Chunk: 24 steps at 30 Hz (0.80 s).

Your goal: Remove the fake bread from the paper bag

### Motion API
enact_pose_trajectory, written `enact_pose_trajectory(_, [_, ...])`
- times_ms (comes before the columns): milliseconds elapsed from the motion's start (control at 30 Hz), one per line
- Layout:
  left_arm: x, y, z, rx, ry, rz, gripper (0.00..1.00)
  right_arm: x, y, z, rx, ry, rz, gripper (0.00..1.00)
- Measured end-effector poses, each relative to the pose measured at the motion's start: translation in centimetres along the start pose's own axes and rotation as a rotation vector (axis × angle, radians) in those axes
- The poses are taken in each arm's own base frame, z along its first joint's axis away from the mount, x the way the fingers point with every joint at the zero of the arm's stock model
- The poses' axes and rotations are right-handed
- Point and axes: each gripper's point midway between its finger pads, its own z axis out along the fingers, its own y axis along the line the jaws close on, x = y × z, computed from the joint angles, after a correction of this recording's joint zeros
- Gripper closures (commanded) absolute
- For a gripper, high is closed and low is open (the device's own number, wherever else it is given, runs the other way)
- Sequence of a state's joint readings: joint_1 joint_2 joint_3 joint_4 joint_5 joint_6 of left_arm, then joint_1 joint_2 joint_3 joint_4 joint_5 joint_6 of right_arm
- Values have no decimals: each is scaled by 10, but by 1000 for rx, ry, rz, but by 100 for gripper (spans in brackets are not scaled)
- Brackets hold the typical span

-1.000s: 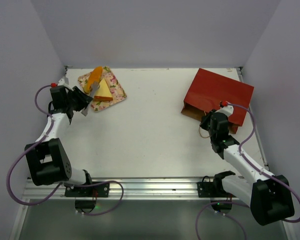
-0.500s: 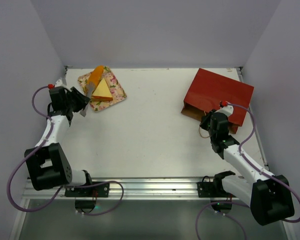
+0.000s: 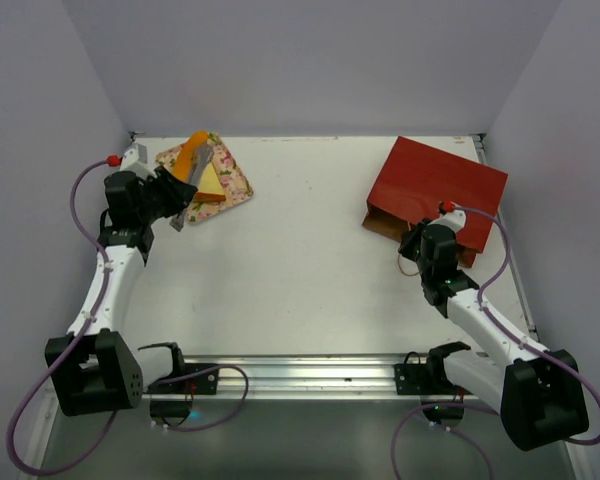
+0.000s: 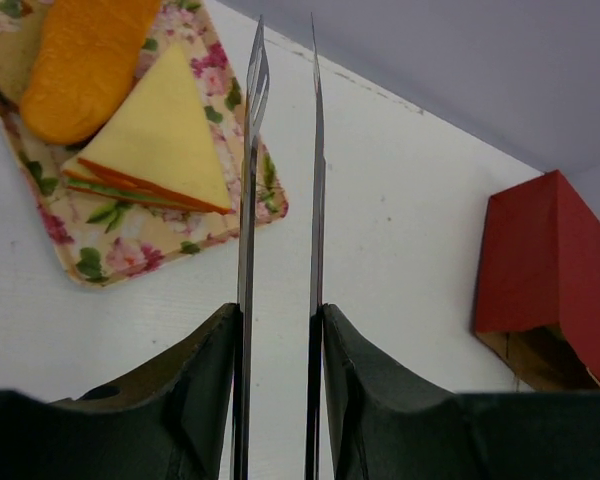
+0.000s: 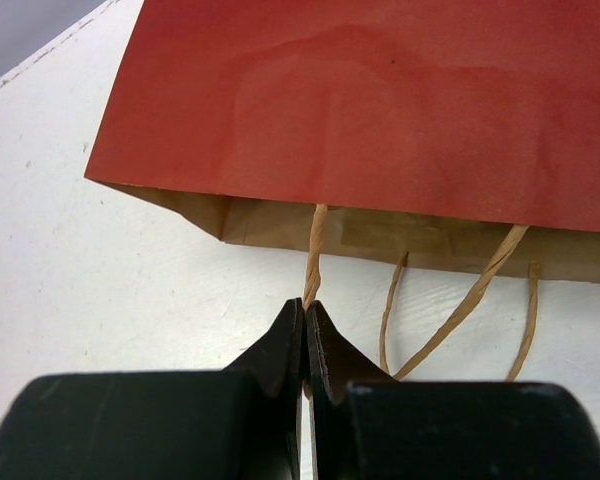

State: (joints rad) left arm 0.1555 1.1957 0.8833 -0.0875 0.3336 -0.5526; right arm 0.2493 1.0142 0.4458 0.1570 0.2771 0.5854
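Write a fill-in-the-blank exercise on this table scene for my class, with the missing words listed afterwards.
1. The yellow sandwich wedge lies on the floral tray, next to the ____ bun.
2. The right gripper is pinching a cord ____ of the paper bag.
3. The left gripper stands open and holds ____.

Missing words: orange; handle; tongs.
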Motion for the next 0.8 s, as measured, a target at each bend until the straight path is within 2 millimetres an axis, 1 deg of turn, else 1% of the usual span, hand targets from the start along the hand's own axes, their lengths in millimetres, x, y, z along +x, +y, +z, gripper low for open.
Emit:
enact_pose_trajectory(67, [7, -17, -2, 46, 9, 21, 59, 0, 1, 0, -7, 4, -2, 100])
enact_pose_trajectory(133, [21, -35, -2, 94, 32, 44, 60, 0, 2, 0, -8, 3, -2, 100])
enact_pose_trajectory(200, [46, -58, 0, 148, 78, 77, 60, 0, 2, 0, -10, 3, -2, 100])
enact_pose_trajectory(300, [99, -96, -2, 242, 172, 139, 60, 0, 3, 0, -12, 3, -4, 100])
enact_pose_trajectory(333, [111, -103, -4, 262, 193, 151, 60, 0, 3, -1, -14, 4, -5, 100])
enact_pose_trajectory(367, [127, -110, -6, 280, 219, 169, 60, 0, 3, -1, -16, 4, -7, 100])
enact_pose_trajectory(467, [153, -116, -7, 291, 258, 193, 60, 1, 5, -1, -28, 12, -10, 100])
enact_pose_trajectory(633, [177, -122, -6, 288, 245, 231, 60, 1, 7, -2, -38, 14, -16, 100])
enact_pose_trajectory(800, [206, -139, -12, 333, 249, 280, 61, -1, 12, -2, -68, 12, -17, 100])
